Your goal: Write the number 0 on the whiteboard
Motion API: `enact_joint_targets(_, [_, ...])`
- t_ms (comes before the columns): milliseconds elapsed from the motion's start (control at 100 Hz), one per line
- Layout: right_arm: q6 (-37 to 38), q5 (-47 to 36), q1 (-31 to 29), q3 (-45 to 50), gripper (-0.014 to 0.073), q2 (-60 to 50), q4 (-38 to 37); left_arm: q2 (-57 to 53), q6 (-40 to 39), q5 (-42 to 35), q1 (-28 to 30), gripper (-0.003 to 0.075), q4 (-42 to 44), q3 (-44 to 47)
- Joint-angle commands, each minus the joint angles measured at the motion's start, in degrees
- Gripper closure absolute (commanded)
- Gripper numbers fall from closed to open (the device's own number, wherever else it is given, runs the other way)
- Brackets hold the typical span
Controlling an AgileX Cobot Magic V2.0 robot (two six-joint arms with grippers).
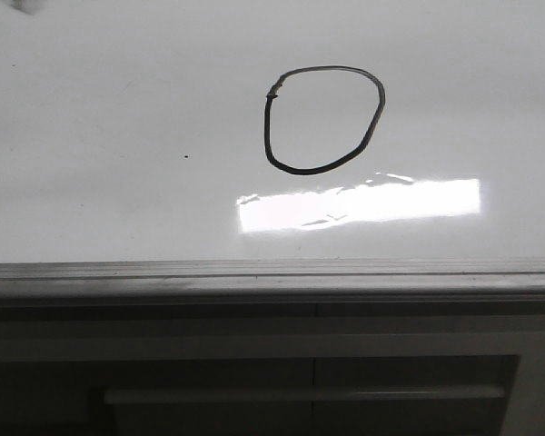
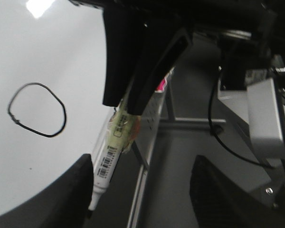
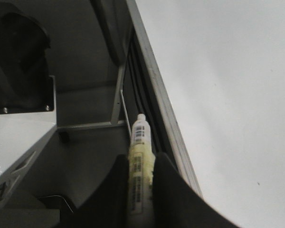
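Note:
The number 0 [image 1: 269, 127] is a thin black oval loop with a kink at its upper left, drawn on the glossy whiteboard [image 1: 118, 109]. No gripper shows in the front view. In the right wrist view my right gripper [image 3: 141, 161] is shut on a white and yellow marker [image 3: 140, 137], held off the whiteboard [image 3: 228, 95] beside its metal edge. In the left wrist view my left gripper [image 2: 142, 204] is open and empty, its fingers [image 2: 61, 199] wide apart. That view also shows the number 0 [image 2: 38, 84], the marker [image 2: 111, 156] and the right arm's black fingers [image 2: 133, 71] clamped on it.
A bright rectangular glare [image 1: 359, 204] lies just below the 0. A tiny black speck [image 1: 186, 156] sits to its left. The grey metal edge strip [image 1: 272, 277] runs along the board's near side, with frame rails [image 1: 300, 395] below. Cables and grey robot parts [image 2: 266, 118] hang beside the board.

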Motion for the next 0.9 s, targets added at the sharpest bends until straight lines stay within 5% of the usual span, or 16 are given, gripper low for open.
enact_joint_targets(0, [-1.0, -6.1, 1.7, -1.6, 0.0643, -0.4, -0.4, 2.9, 0.2, -0.4, -2.0, 0.0334, -0.5, -2.8])
enact_joint_targets(640, [-1.0, -7.4, 6.3, -1.6, 0.0642, -0.3, -0.1, 12.6, -3.2, -0.3, -2.6, 0.0338, 5.1, -3.1])
enact_joint_targets(890, [-1.0, -8.0, 6.3, -1.6, 0.0642, -0.3, -0.1, 12.6, -4.7, -0.8, -2.6, 0.0506, 7.4, -3.1])
